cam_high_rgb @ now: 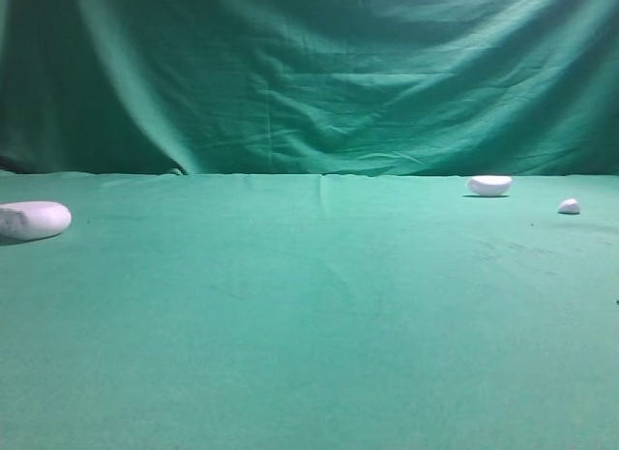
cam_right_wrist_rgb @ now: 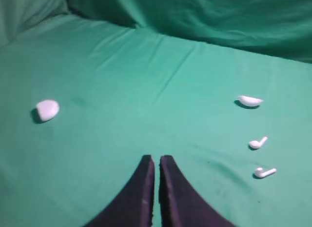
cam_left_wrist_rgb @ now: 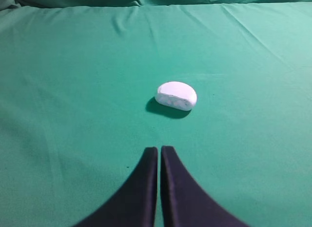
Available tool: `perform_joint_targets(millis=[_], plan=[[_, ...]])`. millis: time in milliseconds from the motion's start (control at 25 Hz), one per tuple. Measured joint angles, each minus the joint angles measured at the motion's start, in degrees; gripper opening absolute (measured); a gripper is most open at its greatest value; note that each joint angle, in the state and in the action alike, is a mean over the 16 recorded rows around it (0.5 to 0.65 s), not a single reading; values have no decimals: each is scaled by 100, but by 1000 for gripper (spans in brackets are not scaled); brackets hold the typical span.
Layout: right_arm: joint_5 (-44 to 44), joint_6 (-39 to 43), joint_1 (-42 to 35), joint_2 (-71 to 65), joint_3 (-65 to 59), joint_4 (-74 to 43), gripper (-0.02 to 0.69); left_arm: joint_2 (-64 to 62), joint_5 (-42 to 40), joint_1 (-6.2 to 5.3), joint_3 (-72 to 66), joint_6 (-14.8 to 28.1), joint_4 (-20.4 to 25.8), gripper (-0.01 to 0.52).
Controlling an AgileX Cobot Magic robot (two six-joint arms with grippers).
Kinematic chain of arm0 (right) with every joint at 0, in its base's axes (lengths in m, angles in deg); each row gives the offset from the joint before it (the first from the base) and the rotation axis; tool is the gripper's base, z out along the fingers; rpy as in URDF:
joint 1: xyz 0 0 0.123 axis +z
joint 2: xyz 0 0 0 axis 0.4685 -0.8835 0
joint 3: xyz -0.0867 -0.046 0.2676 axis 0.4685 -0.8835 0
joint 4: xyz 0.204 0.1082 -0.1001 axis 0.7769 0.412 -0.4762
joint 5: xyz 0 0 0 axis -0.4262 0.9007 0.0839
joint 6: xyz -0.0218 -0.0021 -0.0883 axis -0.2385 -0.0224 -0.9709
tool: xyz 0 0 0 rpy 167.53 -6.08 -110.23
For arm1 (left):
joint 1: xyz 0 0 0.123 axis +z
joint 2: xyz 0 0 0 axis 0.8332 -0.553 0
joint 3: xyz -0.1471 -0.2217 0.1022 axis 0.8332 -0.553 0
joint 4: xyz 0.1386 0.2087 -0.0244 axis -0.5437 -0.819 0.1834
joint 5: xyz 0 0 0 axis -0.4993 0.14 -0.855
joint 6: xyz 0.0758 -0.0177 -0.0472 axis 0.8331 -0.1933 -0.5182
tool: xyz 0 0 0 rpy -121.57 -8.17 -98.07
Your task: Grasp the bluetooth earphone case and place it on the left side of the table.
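Note:
The bluetooth earphone case (cam_high_rgb: 34, 220) is a smooth white rounded pebble lying on the green table (cam_high_rgb: 309, 315) at its far left. In the left wrist view the case (cam_left_wrist_rgb: 176, 95) lies ahead of my left gripper (cam_left_wrist_rgb: 159, 149) and slightly to the right, well apart from it. That gripper is shut and empty. In the right wrist view the case (cam_right_wrist_rgb: 47, 110) lies far to the left. My right gripper (cam_right_wrist_rgb: 156, 158) is shut and empty. Neither gripper shows in the exterior high view.
A white half-oval bowl-like piece (cam_high_rgb: 489, 185) and a tiny white pebble (cam_high_rgb: 569, 206) lie at the back right. The right wrist view shows the bowl-like piece (cam_right_wrist_rgb: 250, 100) and two loose earbuds (cam_right_wrist_rgb: 258, 143) (cam_right_wrist_rgb: 264, 173). A green draped backdrop (cam_high_rgb: 309, 73) hangs behind.

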Motion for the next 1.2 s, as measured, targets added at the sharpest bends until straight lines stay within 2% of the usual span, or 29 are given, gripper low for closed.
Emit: perform_joint_targets(millis=[240, 520, 840, 1200], plan=[[-880, 3, -1086, 1196, -1415, 103, 0, 0, 0, 0, 0, 0, 0, 0], [-1332, 5, -1888, 2260, -2712, 210, 0, 0, 0, 0, 0, 0, 0, 0], [-1524, 17, -2239, 2772, -3618, 311, 0, 0, 0, 0, 0, 0, 0, 0], [-1680, 31, -2310, 2809, -3957, 399, 0, 0, 0, 0, 0, 0, 0, 0]])
